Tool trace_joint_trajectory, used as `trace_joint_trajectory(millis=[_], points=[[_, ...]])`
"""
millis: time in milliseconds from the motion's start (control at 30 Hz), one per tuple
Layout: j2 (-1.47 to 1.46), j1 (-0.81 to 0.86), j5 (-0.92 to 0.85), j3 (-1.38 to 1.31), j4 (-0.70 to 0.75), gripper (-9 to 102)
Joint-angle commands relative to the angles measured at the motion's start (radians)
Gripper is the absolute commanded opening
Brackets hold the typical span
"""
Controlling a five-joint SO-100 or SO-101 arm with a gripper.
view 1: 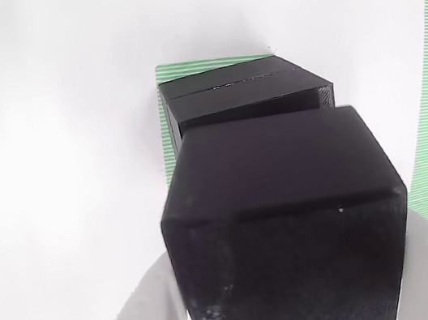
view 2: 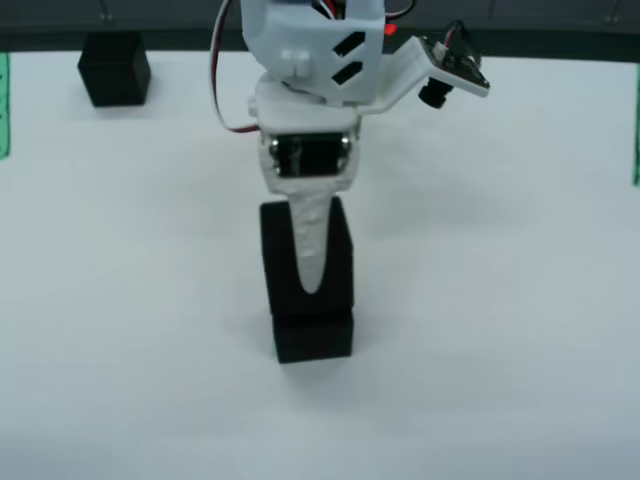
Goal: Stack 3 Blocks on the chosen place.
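Two blocks meet at frame centre: we let go of the upper block (view 2: 306, 262), fingers opening around it, just over the seamed block (view 1: 246, 95) on the striped patch (view 1: 167, 135) to square them. Matte black, finely textured. A third block (view 2: 114, 68) waits upper left.

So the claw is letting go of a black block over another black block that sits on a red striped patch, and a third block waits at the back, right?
Nearly. The patch is green and white striped, not red, as the view that rides on the end effector shows. The rest holds: the end effector is letting go of a block over another block, and the front view shows a third block at the back.
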Motion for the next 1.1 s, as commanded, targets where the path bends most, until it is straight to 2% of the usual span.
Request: trace_joint_trajectory(millis=[0, 333, 600, 1067], points=[[-0.002, -0.012, -0.003, -0.02, -0.002, 31], [-0.025, -0.008, -0.006, -0.052, -0.002, 37], [-0.018, 0.012, -0.025, -0.091, -0.002, 37], [0.184, 0.038, -0.198, 0.06, -0.002, 37]])
